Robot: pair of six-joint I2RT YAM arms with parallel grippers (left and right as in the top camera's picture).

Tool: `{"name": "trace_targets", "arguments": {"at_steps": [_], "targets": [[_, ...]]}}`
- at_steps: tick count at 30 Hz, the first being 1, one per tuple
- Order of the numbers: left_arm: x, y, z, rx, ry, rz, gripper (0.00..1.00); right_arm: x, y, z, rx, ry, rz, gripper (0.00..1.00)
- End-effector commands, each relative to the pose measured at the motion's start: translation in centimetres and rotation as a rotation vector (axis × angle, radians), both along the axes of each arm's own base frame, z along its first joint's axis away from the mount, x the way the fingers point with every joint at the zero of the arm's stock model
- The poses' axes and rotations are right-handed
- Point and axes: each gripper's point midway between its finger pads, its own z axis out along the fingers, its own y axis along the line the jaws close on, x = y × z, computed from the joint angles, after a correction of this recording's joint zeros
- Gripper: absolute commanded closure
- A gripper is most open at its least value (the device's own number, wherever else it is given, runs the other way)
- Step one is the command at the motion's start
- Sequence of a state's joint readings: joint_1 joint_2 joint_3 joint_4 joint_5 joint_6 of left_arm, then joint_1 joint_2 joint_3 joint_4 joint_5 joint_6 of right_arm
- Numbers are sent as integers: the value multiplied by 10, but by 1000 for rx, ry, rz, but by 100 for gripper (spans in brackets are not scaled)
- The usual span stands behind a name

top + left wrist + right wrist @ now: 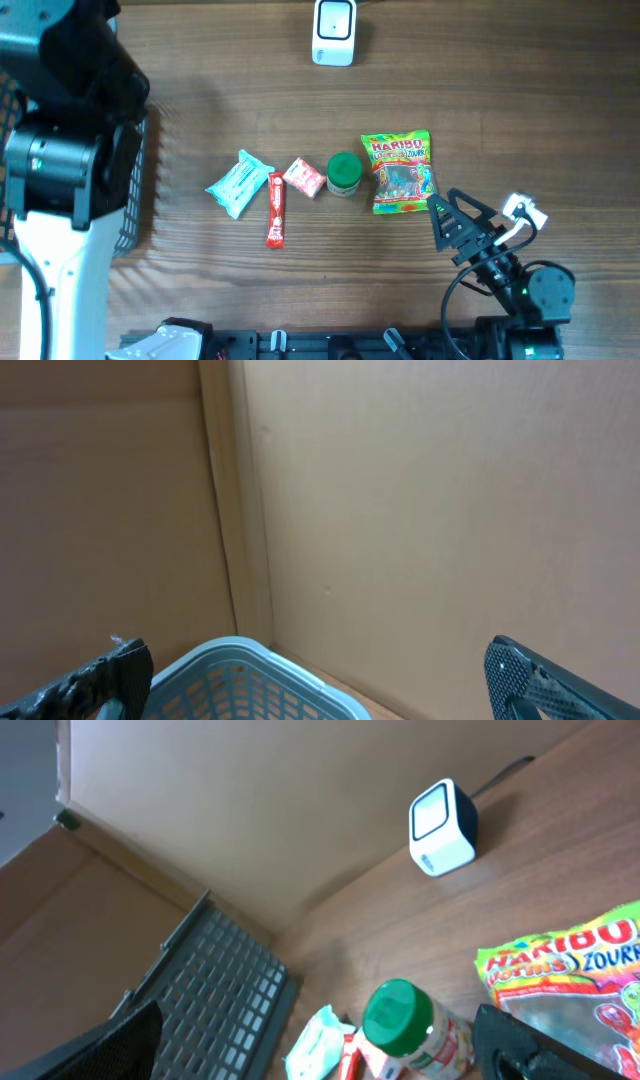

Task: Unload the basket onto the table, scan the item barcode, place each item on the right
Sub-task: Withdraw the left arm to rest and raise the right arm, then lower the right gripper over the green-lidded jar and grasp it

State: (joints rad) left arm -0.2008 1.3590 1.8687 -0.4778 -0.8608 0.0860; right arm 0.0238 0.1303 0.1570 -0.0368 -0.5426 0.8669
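Judging by this, nothing is scanned yet: the Haribo bag (400,172) lies well apart from the barcode scanner (333,32). Your left gripper (315,660) and right gripper (440,200) gape empty.

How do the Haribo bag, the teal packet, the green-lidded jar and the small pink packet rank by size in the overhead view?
1. Haribo bag, clearly the largest.
2. teal packet.
3. green-lidded jar and small pink packet: they look about alike, so I leave them unranked.
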Motion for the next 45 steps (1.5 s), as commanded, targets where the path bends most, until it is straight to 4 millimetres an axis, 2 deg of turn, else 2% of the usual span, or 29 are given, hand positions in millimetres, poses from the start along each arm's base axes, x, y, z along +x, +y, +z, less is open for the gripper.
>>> {"name": "trace_targets", "arguments": {"at_steps": [1,9,13,15,18,21,24,30,33,37,39,45], "targets": [[-41,7,19,-34,-94,-13,0,2,5,32,-108,1,35,1],[-93,15,15,-55,-208,-40,0,36,-6,55,-328,398,23,1],[-120,20,11,-69,-286,-42,0,49,6,67,-418,542,18,1],[-133,23,12,-75,-319,-42,0,52,17,69,-440,589,23,1],[-155,24,16,-78,-367,-68,0,57,46,69,-479,638,61,1],[-191,27,24,-84,-440,-98,0,60,88,64,-532,627,133,0],[-225,31,24,-99,-513,-122,0,63,116,61,-523,600,210,0],[-275,34,23,-98,-645,-177,0,74,127,36,-502,695,195,0],[-288,37,22,-101,-675,-176,0,76,121,-4,-486,896,95,1],[-289,37,22,-102,-678,-177,0,81,125,-53,-518,1067,57,1],[-288,37,21,-101,-676,-177,0,83,126,-69,-538,1138,38,1],[-287,35,21,-99,-675,-184,0,100,136,-80,-549,1272,-33,1]]}}
